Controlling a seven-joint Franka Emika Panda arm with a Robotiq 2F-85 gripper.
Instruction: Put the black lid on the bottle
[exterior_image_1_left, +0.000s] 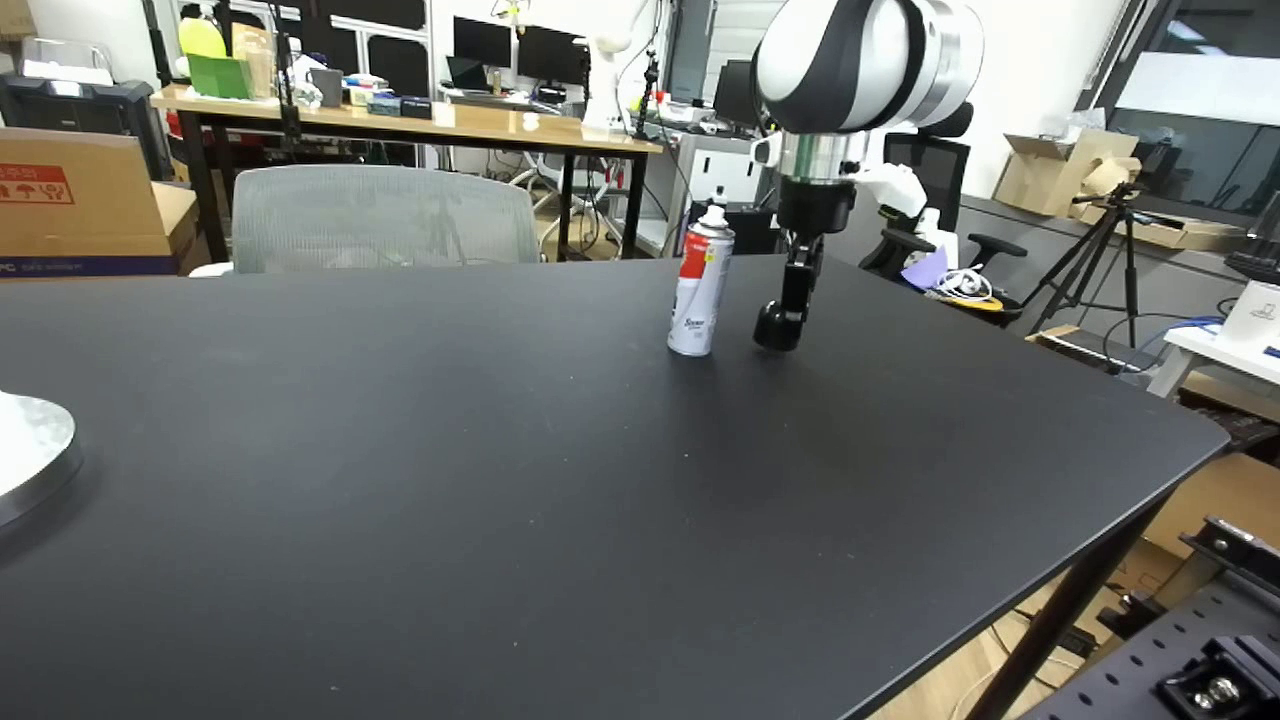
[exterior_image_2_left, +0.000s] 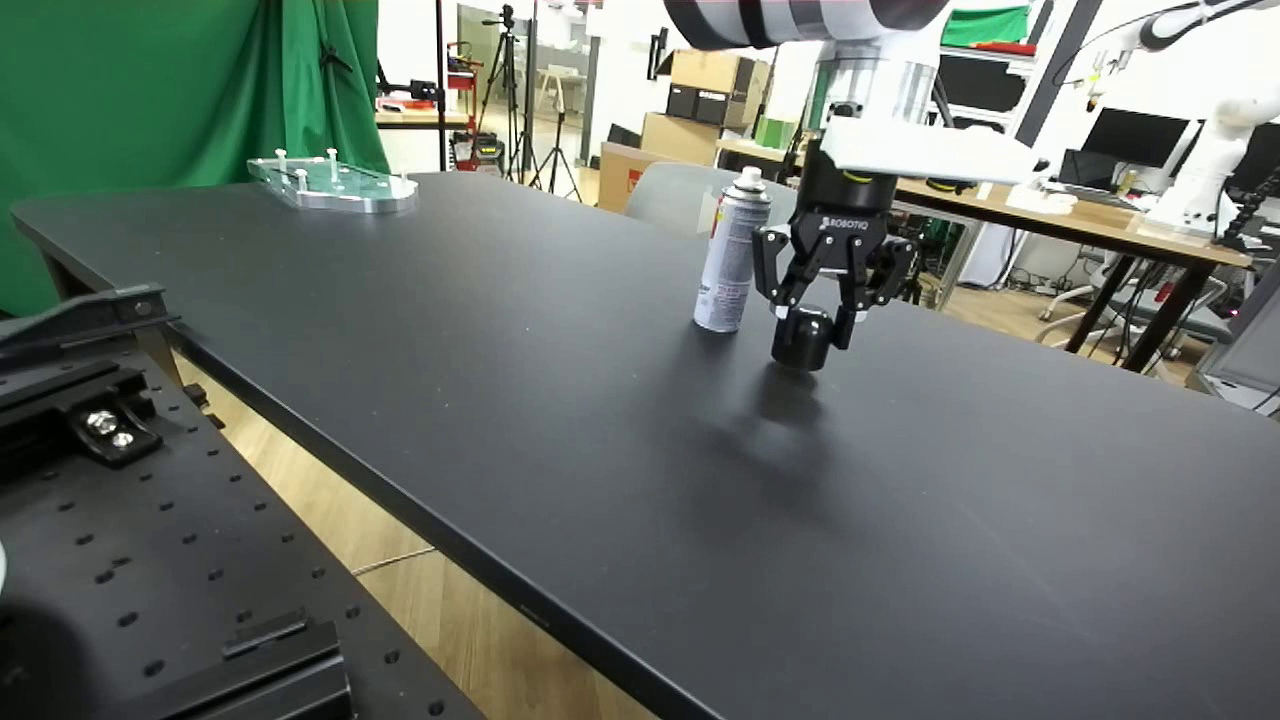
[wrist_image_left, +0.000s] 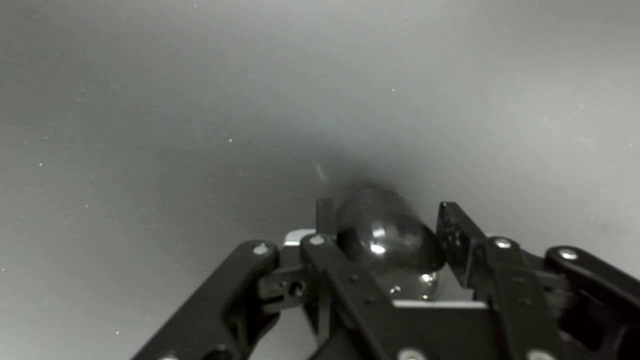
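The bottle (exterior_image_1_left: 698, 300) stands upright on the dark table, white and silvery with a red band and a white nozzle on top. It also shows in an exterior view (exterior_image_2_left: 733, 265) and is out of the wrist view. The black lid (exterior_image_2_left: 800, 346) is a short, shiny round cap, a little tilted. My gripper (exterior_image_2_left: 813, 318) points down and is shut on the lid, with a finger on each side of it. The lid (wrist_image_left: 387, 240) sits between the fingertips in the wrist view. It appears slightly above the table, beside the bottle and apart from it.
The dark table (exterior_image_1_left: 450, 520) carries a clear plate with white pegs (exterior_image_2_left: 335, 187) at a far end. A round white and metal base (exterior_image_1_left: 35, 450) stands at a table side. A grey chair (exterior_image_1_left: 385, 215) is behind the table edge. A perforated black bench (exterior_image_2_left: 200, 560) adjoins the table.
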